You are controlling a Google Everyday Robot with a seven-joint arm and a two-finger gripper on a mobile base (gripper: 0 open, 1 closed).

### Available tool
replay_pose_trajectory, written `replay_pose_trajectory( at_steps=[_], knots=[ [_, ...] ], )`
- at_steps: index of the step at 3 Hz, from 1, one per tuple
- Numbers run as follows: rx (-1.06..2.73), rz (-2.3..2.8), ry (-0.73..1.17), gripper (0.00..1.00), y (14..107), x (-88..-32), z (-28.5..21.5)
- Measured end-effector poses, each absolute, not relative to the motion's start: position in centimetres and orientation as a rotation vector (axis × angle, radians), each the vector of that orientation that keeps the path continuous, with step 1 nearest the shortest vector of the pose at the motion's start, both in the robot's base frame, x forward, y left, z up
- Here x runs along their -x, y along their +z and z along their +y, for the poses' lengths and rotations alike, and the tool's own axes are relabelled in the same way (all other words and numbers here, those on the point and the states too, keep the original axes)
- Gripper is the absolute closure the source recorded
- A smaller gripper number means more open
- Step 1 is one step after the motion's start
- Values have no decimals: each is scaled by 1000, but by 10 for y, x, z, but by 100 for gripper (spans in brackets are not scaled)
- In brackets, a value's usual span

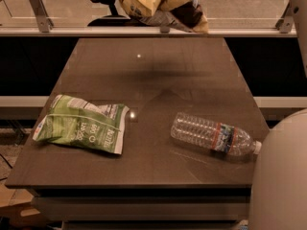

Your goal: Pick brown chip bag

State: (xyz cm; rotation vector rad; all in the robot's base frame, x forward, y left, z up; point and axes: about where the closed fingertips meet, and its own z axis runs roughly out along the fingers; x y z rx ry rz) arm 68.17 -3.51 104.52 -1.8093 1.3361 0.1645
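Observation:
The brown chip bag [184, 14] hangs crumpled in the air above the far edge of the table [158, 71]. Its tan end with dark lettering shows at the top left, its dark-brown part at the right. Its top is cut off by the upper edge of the camera view. My gripper is above that edge, out of view, directly over the bag. A faint shadow lies on the table under the bag.
A green-and-white snack bag [81, 124] lies at the table's front left. A clear water bottle [213, 134] lies on its side at the front right. My pale arm [280, 176] fills the lower right corner. A glass rail [48, 31] and an office chair [103, 1] stand behind.

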Motion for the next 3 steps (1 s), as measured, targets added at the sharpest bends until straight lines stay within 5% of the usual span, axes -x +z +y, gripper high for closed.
replay_pose_trajectory(
  at_steps=[3],
  knots=[
    [1768,1365,55,100,1053,-679,-42]
  ],
)
